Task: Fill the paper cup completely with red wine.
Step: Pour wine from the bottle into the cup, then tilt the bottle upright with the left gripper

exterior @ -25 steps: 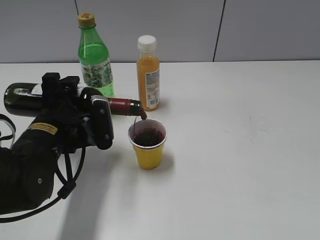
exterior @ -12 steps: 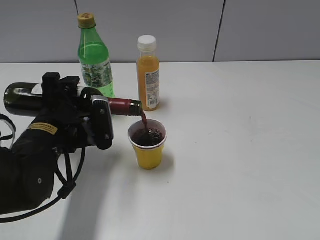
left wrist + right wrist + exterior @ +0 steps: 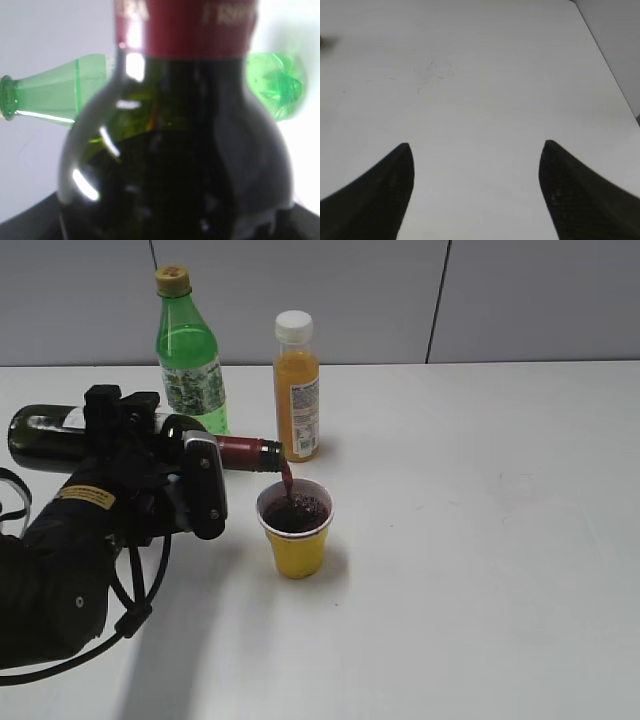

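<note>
The yellow paper cup point(image 3: 297, 545) stands on the white table, and dark red wine point(image 3: 296, 512) fills it close to its white rim. My left gripper point(image 3: 180, 465) is shut on the dark glass wine bottle point(image 3: 45, 435) and holds it about level, its red-foiled neck point(image 3: 245, 453) pointing right. The mouth is just above the cup's left rim, and a stream of wine falls into the cup. In the left wrist view the bottle's shoulder point(image 3: 175, 170) fills the frame and the jaws show at the lower corners. My right gripper point(image 3: 476, 147) is open and empty over bare table.
A green plastic bottle point(image 3: 190, 360) stands behind the wine bottle; it also shows in the left wrist view point(image 3: 45, 95). An orange juice bottle point(image 3: 297, 390) with a white cap stands just behind the cup. The white table point(image 3: 480, 540) stretches right of the cup.
The stream from the bottle's mouth has grown from a thin trickle to a thicker flow, and the wine in the cup stands a little higher. The arm and bottle have barely moved.
</note>
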`<state>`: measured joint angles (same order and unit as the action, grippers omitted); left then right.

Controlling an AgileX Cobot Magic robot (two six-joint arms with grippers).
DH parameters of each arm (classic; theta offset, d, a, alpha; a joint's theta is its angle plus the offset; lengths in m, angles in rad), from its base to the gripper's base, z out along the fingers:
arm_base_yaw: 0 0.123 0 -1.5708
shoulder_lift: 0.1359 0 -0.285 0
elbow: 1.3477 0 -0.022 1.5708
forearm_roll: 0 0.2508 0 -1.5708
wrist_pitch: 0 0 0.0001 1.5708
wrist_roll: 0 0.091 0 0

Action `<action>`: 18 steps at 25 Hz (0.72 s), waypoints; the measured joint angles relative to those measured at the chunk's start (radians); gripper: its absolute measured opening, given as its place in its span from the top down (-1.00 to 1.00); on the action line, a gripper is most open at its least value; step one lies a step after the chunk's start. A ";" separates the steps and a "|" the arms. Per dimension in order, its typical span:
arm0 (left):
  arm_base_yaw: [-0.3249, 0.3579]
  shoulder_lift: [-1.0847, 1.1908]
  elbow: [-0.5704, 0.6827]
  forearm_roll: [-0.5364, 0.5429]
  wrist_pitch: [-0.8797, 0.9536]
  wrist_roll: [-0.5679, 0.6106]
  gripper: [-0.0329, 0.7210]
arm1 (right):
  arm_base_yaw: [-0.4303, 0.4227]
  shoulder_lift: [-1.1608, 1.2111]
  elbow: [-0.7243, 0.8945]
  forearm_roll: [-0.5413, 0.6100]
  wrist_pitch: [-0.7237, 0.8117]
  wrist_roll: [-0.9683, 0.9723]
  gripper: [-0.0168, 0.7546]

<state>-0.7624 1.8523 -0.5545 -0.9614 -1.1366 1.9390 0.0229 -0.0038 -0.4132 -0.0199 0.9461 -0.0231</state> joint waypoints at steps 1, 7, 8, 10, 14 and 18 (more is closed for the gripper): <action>0.000 0.000 0.000 0.000 0.000 0.000 -0.55 | 0.000 0.000 0.000 0.000 0.000 0.000 -0.57; 0.000 0.000 0.000 0.000 -0.001 0.014 -0.55 | 0.000 0.000 0.000 0.000 0.000 0.000 -0.57; 0.000 0.000 0.000 0.000 -0.001 0.015 -0.55 | 0.000 0.000 0.000 0.000 0.000 0.000 -0.57; 0.000 0.000 0.000 0.000 -0.001 0.016 -0.55 | 0.000 0.000 0.000 0.000 0.000 0.000 -0.57; 0.000 0.000 0.000 0.000 -0.002 0.016 -0.55 | 0.000 0.000 0.000 0.000 0.000 0.000 -0.57; 0.000 0.000 0.000 0.000 -0.004 0.023 -0.55 | 0.000 0.000 0.000 0.000 0.000 0.000 -0.57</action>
<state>-0.7624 1.8523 -0.5545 -0.9614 -1.1411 1.9616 0.0229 -0.0038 -0.4132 -0.0199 0.9461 -0.0231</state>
